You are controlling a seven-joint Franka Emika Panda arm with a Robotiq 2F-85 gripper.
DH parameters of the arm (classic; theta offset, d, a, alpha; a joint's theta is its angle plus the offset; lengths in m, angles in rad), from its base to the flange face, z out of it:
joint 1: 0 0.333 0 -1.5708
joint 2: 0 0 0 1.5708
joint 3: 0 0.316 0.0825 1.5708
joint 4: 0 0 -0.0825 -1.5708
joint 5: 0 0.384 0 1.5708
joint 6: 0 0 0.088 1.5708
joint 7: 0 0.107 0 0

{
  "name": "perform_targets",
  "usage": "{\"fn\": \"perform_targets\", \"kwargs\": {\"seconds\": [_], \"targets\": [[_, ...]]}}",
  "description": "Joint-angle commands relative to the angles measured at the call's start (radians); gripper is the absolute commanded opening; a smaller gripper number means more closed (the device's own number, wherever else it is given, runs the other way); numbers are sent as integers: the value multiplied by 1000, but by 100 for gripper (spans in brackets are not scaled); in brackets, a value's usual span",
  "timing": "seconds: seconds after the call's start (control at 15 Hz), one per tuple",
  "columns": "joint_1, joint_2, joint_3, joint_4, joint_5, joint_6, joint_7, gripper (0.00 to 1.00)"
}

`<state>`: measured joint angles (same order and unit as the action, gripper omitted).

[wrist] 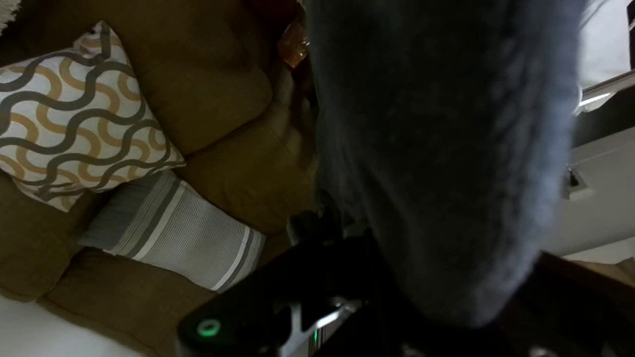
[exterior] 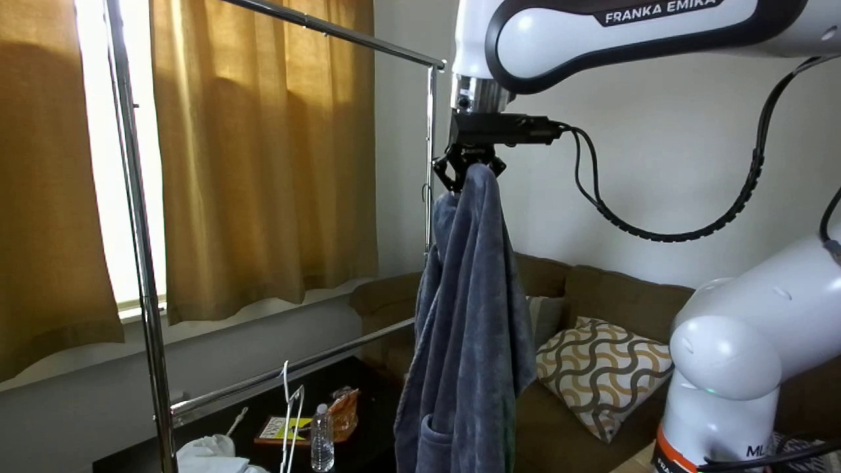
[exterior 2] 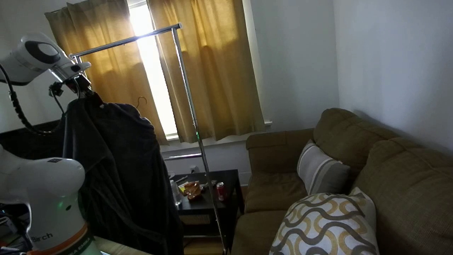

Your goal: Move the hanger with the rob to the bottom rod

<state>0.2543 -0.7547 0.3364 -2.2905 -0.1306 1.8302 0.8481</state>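
The grey-blue robe (exterior: 466, 328) hangs from my gripper (exterior: 468, 184) in an exterior view. It also shows as a dark robe (exterior 2: 120, 163) in an exterior view. The hanger's thin hook (exterior 2: 141, 97) rises above the robe's shoulder; the rest of the hanger is hidden. My gripper is shut at the robe's top, and cloth hides the fingertips. In the wrist view the robe (wrist: 436, 148) covers much of the jaws. The bottom rod (exterior: 295, 365) runs low on the chrome rack, beyond the robe; its far part is hidden. It also shows as a short stretch (exterior 2: 182, 157).
The rack's top rod (exterior: 355, 41) and upright posts (exterior: 141, 249) stand near the arm. A white hanger (exterior: 289, 420) is at the bottom rod. A dark table (exterior 2: 226, 175) holds a bottle (exterior: 322, 437) and a can (exterior 2: 221, 191). A brown couch (exterior 2: 283, 156) carries pillows.
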Motion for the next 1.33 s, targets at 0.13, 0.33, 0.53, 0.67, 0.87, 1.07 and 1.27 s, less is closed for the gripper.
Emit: {"fn": "perform_targets", "kwargs": {"seconds": [0.13, 0.33, 0.53, 0.67, 0.87, 1.07, 1.27], "targets": [[-43, -8, 23, -16, 29, 16, -32, 7], [-43, -13, 23, -16, 29, 16, -34, 2], [-56, 80, -14, -73, 100, 25, -53, 2], [-72, 142, -17, -105, 124, 51, -77, 2], [-80, 260, -36, -126, 142, 134, -143, 2], [-86, 374, -41, -126, 121, 256, -205, 2], [-92, 477, -38, -111, 92, 361, -271, 2]]}}
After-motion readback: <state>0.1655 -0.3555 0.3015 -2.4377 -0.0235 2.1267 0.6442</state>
